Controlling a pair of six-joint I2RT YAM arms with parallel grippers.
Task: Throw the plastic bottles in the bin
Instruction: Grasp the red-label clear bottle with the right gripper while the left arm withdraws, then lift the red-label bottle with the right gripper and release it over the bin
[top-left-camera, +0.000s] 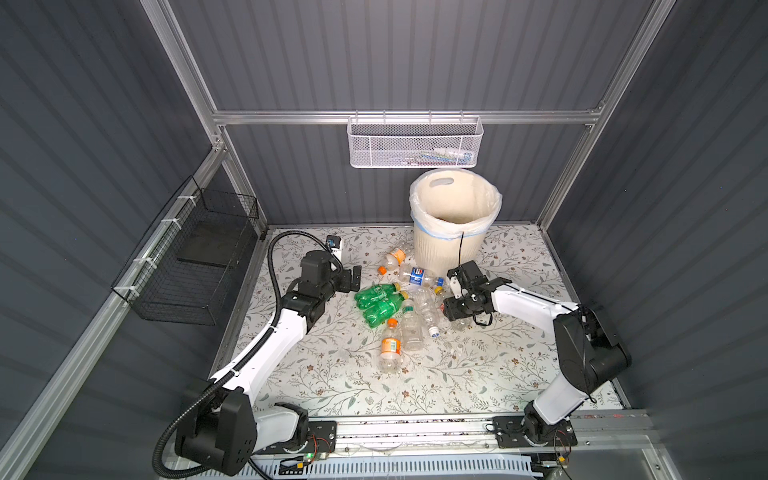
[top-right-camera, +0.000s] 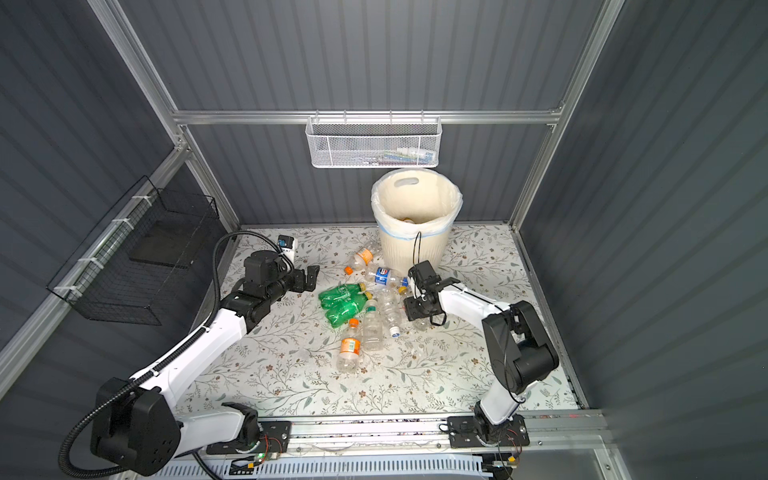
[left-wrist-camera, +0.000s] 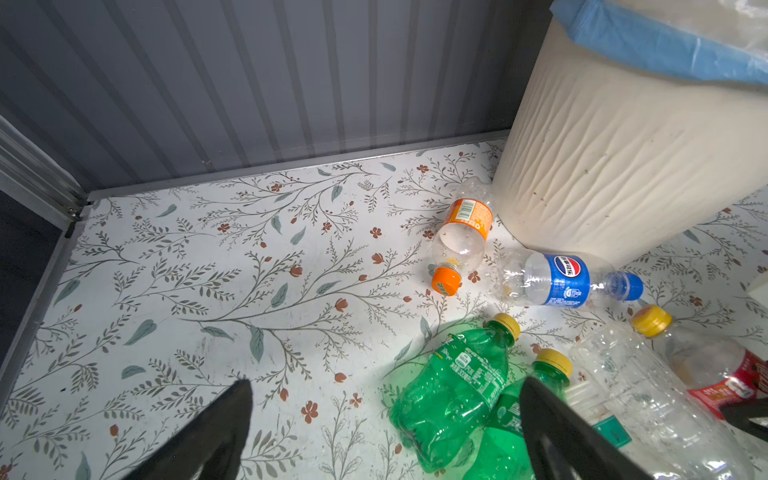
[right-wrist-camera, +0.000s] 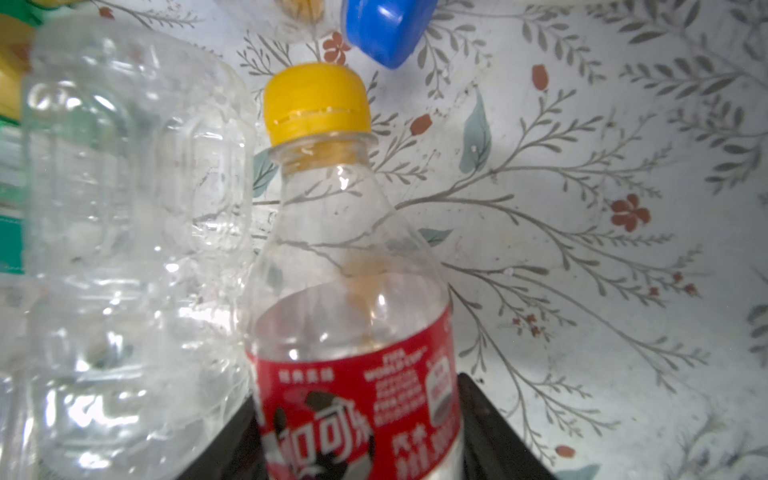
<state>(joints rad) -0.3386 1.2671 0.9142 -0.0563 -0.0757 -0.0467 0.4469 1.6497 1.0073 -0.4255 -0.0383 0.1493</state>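
A: Which one is being taken?

B: The red-label bottle, yellow cap, lying on its side on the counter at the right edge of the heap. The right gripper has its fingers pressed against both sides of the label. They are clamped on it, as far as the wrist view shows. It does not look lifted yet.

A: What crowds it?

B: A clear bottle lies right against one side. The blue cap of the blue-label bottle sits just past its own cap. The two green bottles lie further into the heap.

A: And the bin?

B: The bin stands upright at the back of the counter, near the heap and beyond the right gripper. An orange-label bottle lies just beside its foot.

A: The other arm?

B: The left gripper hangs beside the green bottles, fingers wide apart, holding nothing.

A: So which step?

B: The grasp, I judge, with most bottles not yet binned. The next move calls for a straight lift clear of the clear neighbour and high enough to pass the bin's rim. Then it needs a carry over the opening before letting go — thin plastic may buckle or slip if squeezed off-centre.
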